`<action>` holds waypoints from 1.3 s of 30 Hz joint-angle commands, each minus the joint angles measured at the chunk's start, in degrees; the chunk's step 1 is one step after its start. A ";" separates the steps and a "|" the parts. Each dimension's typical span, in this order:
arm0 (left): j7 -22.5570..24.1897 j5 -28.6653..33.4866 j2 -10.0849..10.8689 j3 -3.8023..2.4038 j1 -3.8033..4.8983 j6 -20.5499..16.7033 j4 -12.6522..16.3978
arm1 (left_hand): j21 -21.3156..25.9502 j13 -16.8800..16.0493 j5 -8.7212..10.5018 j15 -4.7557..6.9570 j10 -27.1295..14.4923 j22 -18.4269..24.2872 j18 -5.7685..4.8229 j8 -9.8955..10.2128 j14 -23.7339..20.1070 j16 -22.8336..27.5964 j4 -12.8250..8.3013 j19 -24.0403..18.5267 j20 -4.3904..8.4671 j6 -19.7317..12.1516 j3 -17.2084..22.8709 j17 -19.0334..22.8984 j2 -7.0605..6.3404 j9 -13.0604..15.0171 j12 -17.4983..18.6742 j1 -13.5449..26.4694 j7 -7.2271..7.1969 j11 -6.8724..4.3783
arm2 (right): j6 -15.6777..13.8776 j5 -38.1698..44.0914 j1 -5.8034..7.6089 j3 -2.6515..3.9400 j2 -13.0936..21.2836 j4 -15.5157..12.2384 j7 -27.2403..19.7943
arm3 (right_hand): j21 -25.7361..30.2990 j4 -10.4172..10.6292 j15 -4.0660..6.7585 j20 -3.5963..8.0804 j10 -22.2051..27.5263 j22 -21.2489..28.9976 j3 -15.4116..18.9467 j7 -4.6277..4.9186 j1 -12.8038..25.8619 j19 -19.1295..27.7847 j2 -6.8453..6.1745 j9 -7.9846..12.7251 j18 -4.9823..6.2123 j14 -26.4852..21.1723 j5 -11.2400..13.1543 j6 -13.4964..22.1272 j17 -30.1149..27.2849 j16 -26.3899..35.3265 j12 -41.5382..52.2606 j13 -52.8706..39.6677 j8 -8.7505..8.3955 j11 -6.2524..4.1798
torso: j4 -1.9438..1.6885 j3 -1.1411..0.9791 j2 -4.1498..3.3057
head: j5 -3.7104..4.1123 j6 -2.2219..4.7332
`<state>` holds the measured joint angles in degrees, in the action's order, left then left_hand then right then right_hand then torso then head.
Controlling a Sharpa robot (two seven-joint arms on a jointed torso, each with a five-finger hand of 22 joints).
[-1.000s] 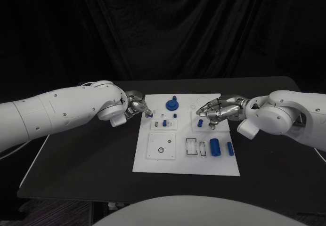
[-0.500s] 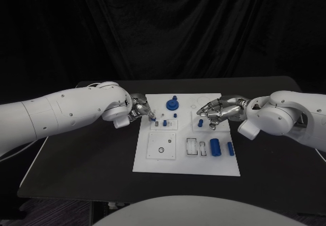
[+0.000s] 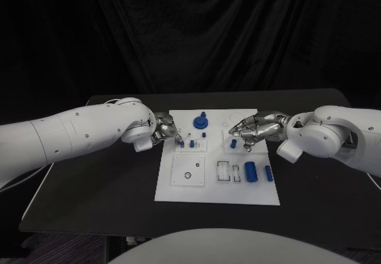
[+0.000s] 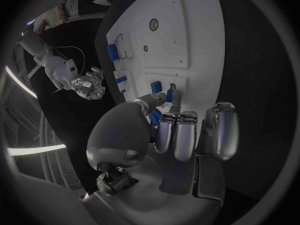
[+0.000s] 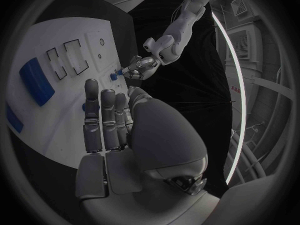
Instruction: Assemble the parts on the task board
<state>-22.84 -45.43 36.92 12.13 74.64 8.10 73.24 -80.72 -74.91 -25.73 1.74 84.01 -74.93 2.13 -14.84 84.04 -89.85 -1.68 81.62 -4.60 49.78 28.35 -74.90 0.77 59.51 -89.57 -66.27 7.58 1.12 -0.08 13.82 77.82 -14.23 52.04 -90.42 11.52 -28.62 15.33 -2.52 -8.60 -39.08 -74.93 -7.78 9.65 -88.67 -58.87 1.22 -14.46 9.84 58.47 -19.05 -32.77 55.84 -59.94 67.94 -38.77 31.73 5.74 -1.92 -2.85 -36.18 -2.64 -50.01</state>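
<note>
Left silver hand (image 3: 165,131): pinches a small blue peg (image 3: 179,142) over the white rectangular task board (image 3: 218,190) at its ten o'clock edge. Right silver hand (image 3: 255,130): fingers curled, grasping nothing, above a blue peg (image 3: 233,144) at two o'clock. Large blue cylinder (image 3: 251,171) lies at four o'clock. Board rests mid black tabletop (image 3: 103,187).
</note>
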 commanded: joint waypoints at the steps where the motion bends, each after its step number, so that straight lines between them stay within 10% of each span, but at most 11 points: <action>1: 0.13 0.18 -0.28 -0.05 -0.12 1.52 -0.32 | 0.32 -14.66 0.08 0.44 5.33 -8.81 0.94 0.02 5.96 -0.15 -0.13 -0.30 0.31 2.17 0.59 -15.10 0.68 0.04 0.29 -0.14 -2.77 -0.41 | 0.71 0.09 -0.15 0.04 0.07 -0.15 0.30 | 0.09 0.02 0.01 -0.06 0.23 -0.97 -0.36 0.58 -0.48 0.14 -0.28 0.09 0.57 -0.46 -0.31 -0.31 -0.05 -0.36 0.38 0.04 0.37 -0.05 | 0.04 -0.04 0.02 | -0.02 0.01; 34: 0.56 0.18 -1.00 -0.05 -1.03 1.77 -1.70 | 0.56 -14.56 0.10 0.44 5.18 -8.68 1.01 0.14 5.96 -0.15 -0.04 -0.48 0.31 2.11 0.72 -15.10 0.79 0.04 0.46 -0.03 -2.76 -0.41 | 1.57 0.09 -0.21 0.04 -0.12 0.06 0.91 | 0.05 -0.17 -0.01 -0.07 0.31 -1.01 -0.71 0.61 -0.74 0.17 -0.19 0.34 0.56 -0.66 -0.77 -0.45 -0.34 -0.41 0.44 0.23 0.56 0.01 | 0.00 -0.04 0.05 | -0.53 0.01; 39: 0.56 0.18 -1.09 -0.05 -1.16 2.01 -1.68 | 0.88 -14.46 4.17 0.45 5.02 -8.63 1.05 0.61 5.96 -0.15 0.24 -0.58 0.32 1.99 0.47 -15.10 0.86 0.18 0.62 0.42 -2.89 -0.45 | 1.73 0.09 -0.22 0.04 -0.20 0.15 1.00 | 0.05 -0.20 -0.02 -0.07 0.33 -1.01 -0.75 0.62 -0.77 0.17 -0.19 0.38 0.56 -0.70 -0.80 -0.46 -0.39 -0.40 0.44 0.25 0.58 0.02 | 0.03 -0.03 0.08 | -0.57 0.01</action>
<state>-22.74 -45.39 35.97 12.05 73.71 9.30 71.53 -80.15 -74.91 -22.23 1.74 84.01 -74.92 2.14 -14.46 84.04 -89.85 -1.69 81.41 -4.40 49.55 28.68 -74.91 1.25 59.47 -89.27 -66.18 7.34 1.13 0.73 13.82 77.76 -14.22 51.86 -90.26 11.65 -28.62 15.17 -2.52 -8.60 -39.09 -74.92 -8.25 9.65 -88.91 -58.87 0.98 -14.13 9.84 58.08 -19.66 -32.77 55.54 -60.16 68.17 -38.56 31.95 5.74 -1.92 -2.86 -36.12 -3.16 -50.01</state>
